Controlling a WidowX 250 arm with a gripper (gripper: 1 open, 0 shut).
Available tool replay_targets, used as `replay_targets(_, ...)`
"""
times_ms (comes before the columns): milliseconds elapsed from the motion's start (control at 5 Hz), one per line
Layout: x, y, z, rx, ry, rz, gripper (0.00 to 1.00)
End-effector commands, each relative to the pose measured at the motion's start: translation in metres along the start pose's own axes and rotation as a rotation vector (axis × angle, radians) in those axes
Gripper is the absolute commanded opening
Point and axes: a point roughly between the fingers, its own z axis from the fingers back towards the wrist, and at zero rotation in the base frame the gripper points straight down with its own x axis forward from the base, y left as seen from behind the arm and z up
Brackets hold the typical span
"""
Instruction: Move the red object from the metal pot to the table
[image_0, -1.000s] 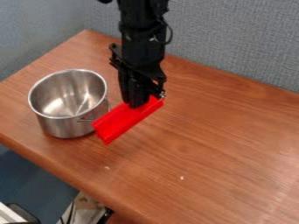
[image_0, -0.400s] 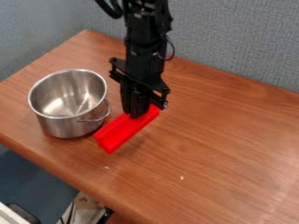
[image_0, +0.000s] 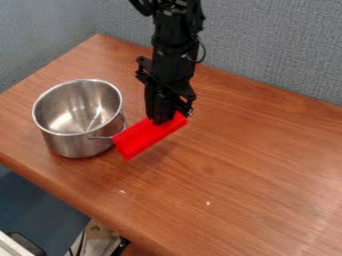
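At the left of the view, the metal pot (image_0: 78, 117) is seen standing upright on the table (image_0: 254, 175), near the table's rounded left corner. The pot's shiny inside is shown with nothing in it, and a thin wire handle is visible on the side facing the viewer.

Just to the right of the pot, the red object (image_0: 147, 136) is found outside the pot, low over the wooden tabletop. Its long axis is laid on a diagonal: the lower-left end is pointed toward the pot's base and the front edge of the table, and the upper-right end is pointed toward the back right. The lower-left end is seen just beside the pot's wall; whether the two are touching cannot be told. Whether the piece is resting on the wood cannot be told either.

Above the block's upper-right end, the black gripper (image_0: 170, 113) is pointed straight down from the arm. Its jaws are clenched on that end of the red object.
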Motion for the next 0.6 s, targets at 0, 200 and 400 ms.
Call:
replay_targets(0,0.0048,-0.0001,0.0101,0.01,-0.043,0.042,0.0)
replay_targets(200,0.004,-0.0024,0.0085,-0.006,-0.049,0.096,0.0)
replay_targets(400,0.0075,-0.0099,0.0048,-0.012,-0.061,0.092,0.0)
